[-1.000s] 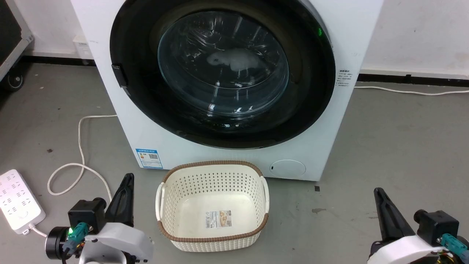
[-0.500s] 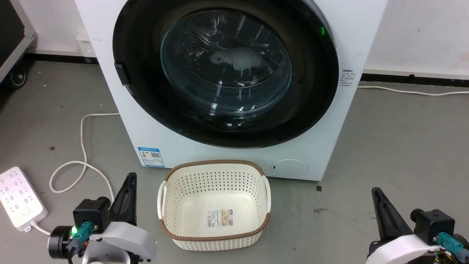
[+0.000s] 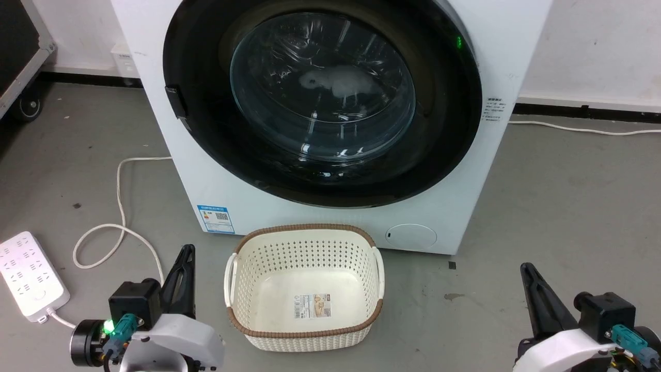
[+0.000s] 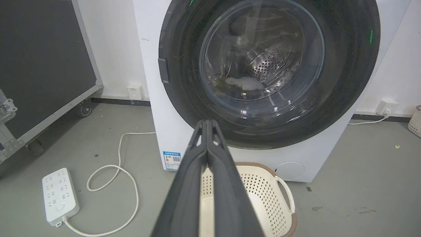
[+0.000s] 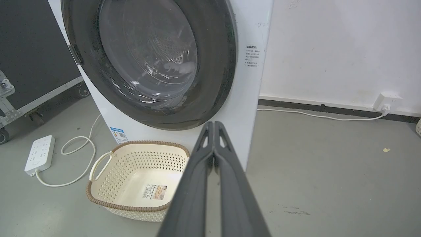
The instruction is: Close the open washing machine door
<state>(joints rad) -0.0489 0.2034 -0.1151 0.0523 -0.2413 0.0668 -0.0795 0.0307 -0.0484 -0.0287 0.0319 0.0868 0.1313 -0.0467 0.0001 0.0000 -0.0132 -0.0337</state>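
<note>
Door (image 3: 449, 129) flush on washer (image 3: 248, 204), well beyond left tool (image 3: 188, 249), right tool (image 3: 524, 266)

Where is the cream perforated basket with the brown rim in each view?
Head view: cream perforated basket, bottom centre, before the white washing machine.
Left wrist view: basket, lower right, partly behind the left gripper.
Right wrist view: basket, lower left.
Shared landmark: blue sticker on the machine's front.

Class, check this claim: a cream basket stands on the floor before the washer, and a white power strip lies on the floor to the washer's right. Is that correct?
Not quite. The power strip lies to the left of the washer, not its right, as the head view shows. The basket does stand on the floor before the washer.
</note>
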